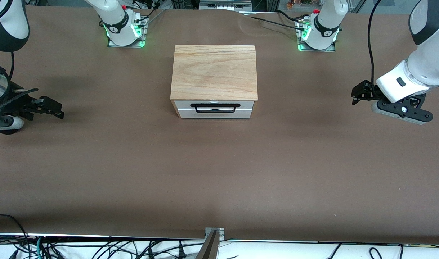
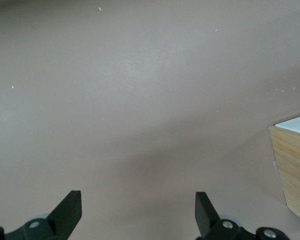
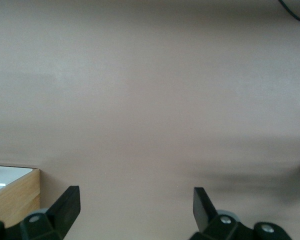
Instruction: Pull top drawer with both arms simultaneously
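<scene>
A: Brown matte covering spreads over the whole table. At its middle stands a small cabinet with an oak-grain top. The top drawer faces the front camera, white-fronted, flush and apparently shut, with a wide black wire handle.

B: Where are the arms?

A: Well apart from it. The left gripper hangs over bare table toward the left arm's end, and the right gripper does likewise at the right arm's end. Both point almost straight down at the table, likely a mirrored ready pose so each can reach one end of the handle together.

B: Are they gripping anything?

A: No. The wrist views show this best: the left gripper and right gripper each have fingers spread wide with nothing between them. Each wrist view also catches only a corner of the cabinet, never the handle, which only the front view shows.
</scene>
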